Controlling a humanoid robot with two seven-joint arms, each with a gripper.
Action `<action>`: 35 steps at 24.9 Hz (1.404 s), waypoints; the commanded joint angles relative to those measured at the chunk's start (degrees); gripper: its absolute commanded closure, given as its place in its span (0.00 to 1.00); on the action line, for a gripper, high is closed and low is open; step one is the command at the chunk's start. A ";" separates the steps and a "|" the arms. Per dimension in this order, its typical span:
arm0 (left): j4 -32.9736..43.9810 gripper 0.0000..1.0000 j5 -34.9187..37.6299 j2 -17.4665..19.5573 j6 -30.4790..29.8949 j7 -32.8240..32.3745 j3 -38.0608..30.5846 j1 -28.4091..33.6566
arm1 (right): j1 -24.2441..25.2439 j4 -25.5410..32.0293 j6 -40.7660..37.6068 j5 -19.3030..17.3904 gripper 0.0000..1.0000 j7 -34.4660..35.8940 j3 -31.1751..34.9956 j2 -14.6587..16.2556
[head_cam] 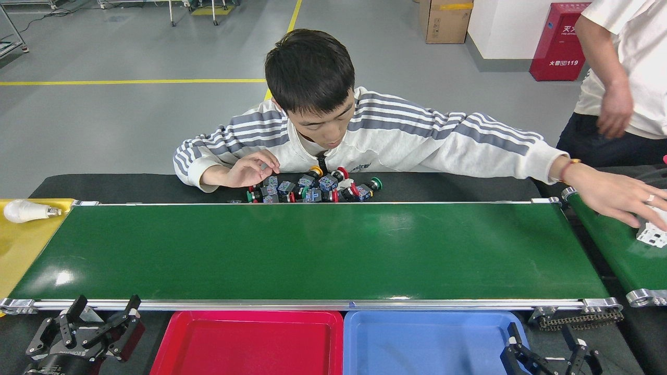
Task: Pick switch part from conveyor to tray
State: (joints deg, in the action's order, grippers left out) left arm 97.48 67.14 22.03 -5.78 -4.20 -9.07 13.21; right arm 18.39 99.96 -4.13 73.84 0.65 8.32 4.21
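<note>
Where the long glossy green conveyor belt point(312, 250) with silver aluminium side rails spans the view, its surface lies bare. The switch parts point(312, 188) — a heap of small blue-grey blocks with red, green and yellow caps — sit on the black bench point(130, 187) just beyond the far rail, not on the belt. A person in a grey-striped white sweatshirt point(396, 135) leans over the heap; one hand point(250, 169) hovers at its left edge, the other hand point(620, 200) reaches over a second green belt point(615, 250) at the right, beside a white part point(651, 235). A second person in a white shirt point(625, 67) stands at the upper right.

Near side: red plastic tray point(250, 344) and blue plastic tray point(432, 344), side by side, touching. Left pincer point(101, 320), black — fingers spread apart, holding nothing, left of the red tray. Right pincer point(550, 346), black, over the blue tray's right corner — fingers parted, nothing between them.

Far left: white light bulb point(23, 211) on a yellow surface point(21, 250).
</note>
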 commanded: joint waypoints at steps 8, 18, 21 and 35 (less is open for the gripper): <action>0.08 0.00 -0.08 0.38 0.16 2.62 -0.43 0.15 | -0.19 0.77 -0.18 -0.02 0.00 5.59 0.12 0.19; 0.16 0.00 0.01 0.38 -0.02 2.80 -0.43 -0.03 | -0.54 0.33 0.17 -0.10 0.00 1.55 0.12 0.10; 0.08 0.00 0.09 0.12 -0.11 2.80 -0.34 0.06 | -0.81 0.33 0.17 -0.10 0.00 0.76 0.12 0.10; 0.08 0.00 0.01 -0.06 -0.02 2.88 -0.60 -0.12 | -4.67 -2.93 0.35 -0.28 0.00 0.32 0.30 0.37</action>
State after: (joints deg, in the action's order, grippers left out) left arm 97.05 67.15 21.76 -5.78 -1.87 -9.33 13.57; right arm 14.48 96.95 -3.96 73.69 0.98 8.31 4.20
